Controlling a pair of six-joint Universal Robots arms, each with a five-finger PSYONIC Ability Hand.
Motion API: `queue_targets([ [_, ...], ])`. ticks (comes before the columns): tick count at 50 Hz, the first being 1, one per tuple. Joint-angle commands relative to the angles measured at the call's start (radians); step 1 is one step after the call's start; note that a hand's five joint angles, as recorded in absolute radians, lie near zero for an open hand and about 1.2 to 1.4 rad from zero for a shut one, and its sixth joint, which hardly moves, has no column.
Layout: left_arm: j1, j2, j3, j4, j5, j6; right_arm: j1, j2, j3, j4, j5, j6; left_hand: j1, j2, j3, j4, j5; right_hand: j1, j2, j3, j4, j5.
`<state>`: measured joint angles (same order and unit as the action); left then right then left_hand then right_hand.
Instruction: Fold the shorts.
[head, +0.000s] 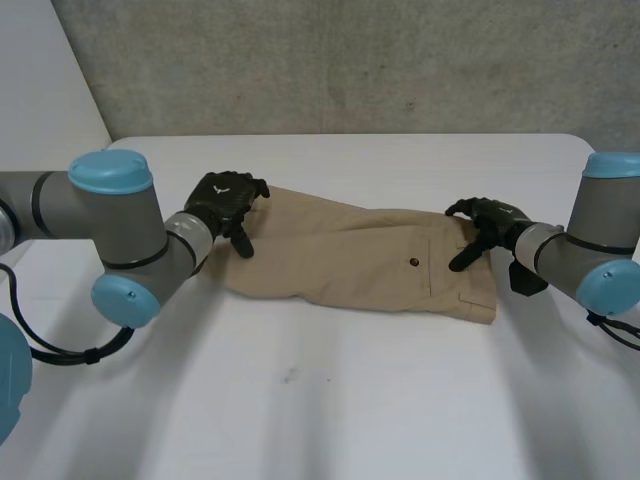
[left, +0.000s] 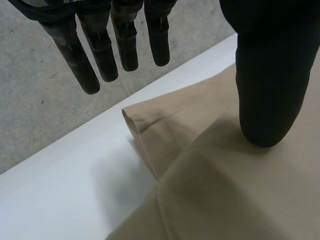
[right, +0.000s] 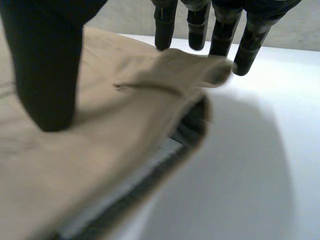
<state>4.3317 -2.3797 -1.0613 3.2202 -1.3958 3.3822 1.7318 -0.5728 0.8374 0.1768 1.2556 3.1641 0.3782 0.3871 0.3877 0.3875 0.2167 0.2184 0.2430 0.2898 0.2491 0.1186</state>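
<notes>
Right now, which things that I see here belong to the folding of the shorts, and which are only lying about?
Belong to the job:
- tan shorts, lying on the table
- left hand, at the leg end
- right hand, at the waistband end

Only surroundings:
- white table
- grey wall behind

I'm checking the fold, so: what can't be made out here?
Head view: the left robot hand covers the corner of the shorts beneath it.
Head view: the right robot hand covers part of the waistband.
Head view: the button is too small to detail.
Right wrist view: the top layer hides most of the waistband's inside.
Left wrist view: the frame edge cuts off most of the shorts.
</notes>
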Motion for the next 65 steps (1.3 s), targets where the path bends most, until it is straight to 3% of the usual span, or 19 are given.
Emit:
queue_targets([
  [1, -0.006, -0.007, -0.009, 0.012, -0.02, 0.008, 0.014, -0.035, 0.014, 0.003, 0.061, -0.038, 0.064, 0.055, 0.055, 0.055, 0.051, -0.044, -0.068, -0.115, -0.075, -0.119],
  [9, -0.006, -0.021, -0.019, 0.035, -0.023, 0.094, 0.018, -0.193, 0.152, -0.002, 0.011, -0.049, 0.056, 0.047, 0.046, 0.046, 0.042, -0.044, -0.068, -0.115, -0.075, -0.119],
  [14, -0.004, -0.018, -0.028, 0.04, -0.06, 0.161, 0.015, -0.364, 0.287, -0.008, 0.016, -0.125, -0.009, -0.018, -0.018, -0.018, -0.022, -0.044, -0.068, -0.115, -0.075, -0.119],
  [25, -0.006, 0.145, -0.178, 0.024, -0.084, 0.131, 0.02, -0.607, 0.675, -0.196, 0.048, -0.216, -0.129, -0.138, -0.139, -0.139, -0.142, -0.037, -0.062, -0.109, -0.068, -0.112],
  [34, -0.012, 0.29, -0.357, 0.03, -0.132, -0.042, 0.071, -0.567, 0.861, -0.382, 0.16, -0.268, -0.2, -0.209, -0.209, -0.209, -0.213, 0.078, 0.053, 0.007, 0.047, 0.003],
  [44, -0.014, 0.381, -0.499, 0.124, -0.132, -0.061, 0.097, -0.438, 0.861, -0.493, 0.177, -0.323, -0.203, -0.212, -0.212, -0.212, -0.216, 0.318, 0.294, 0.247, 0.288, 0.244],
  [47, -0.014, 0.389, -0.522, 0.154, -0.132, -0.061, 0.095, -0.424, 0.852, -0.496, 0.177, -0.335, -0.203, -0.212, -0.212, -0.212, -0.216, 0.655, 0.631, 0.584, 0.624, 0.58],
  [48, -0.014, 0.389, -0.523, 0.159, -0.132, -0.061, 0.095, -0.418, 0.842, -0.494, 0.18, -0.338, -0.203, -0.212, -0.212, -0.212, -0.216, 1.011, 0.986, 0.94, 0.98, 0.936],
  [49, -0.014, 0.39, -0.528, 0.164, -0.132, -0.061, 0.092, -0.42, 0.839, -0.494, 0.182, -0.34, -0.203, -0.212, -0.212, -0.212, -0.216, 1.176, 1.152, 1.105, 1.145, 1.101],
  [59, -0.012, 0.424, -0.545, 0.161, -0.14, -0.061, 0.062, -0.576, 0.85, -0.473, 0.257, -0.377, -0.203, -0.212, -0.212, -0.212, -0.216, 1.178, 1.153, 1.106, 1.147, 1.103],
  [65, -0.007, 0.473, -0.577, 0.162, -0.138, -0.06, -0.08, -0.625, 0.821, -0.33, 0.214, -0.648, -0.203, -0.212, -0.212, -0.212, -0.216, 1.178, 1.153, 1.106, 1.147, 1.103],
])
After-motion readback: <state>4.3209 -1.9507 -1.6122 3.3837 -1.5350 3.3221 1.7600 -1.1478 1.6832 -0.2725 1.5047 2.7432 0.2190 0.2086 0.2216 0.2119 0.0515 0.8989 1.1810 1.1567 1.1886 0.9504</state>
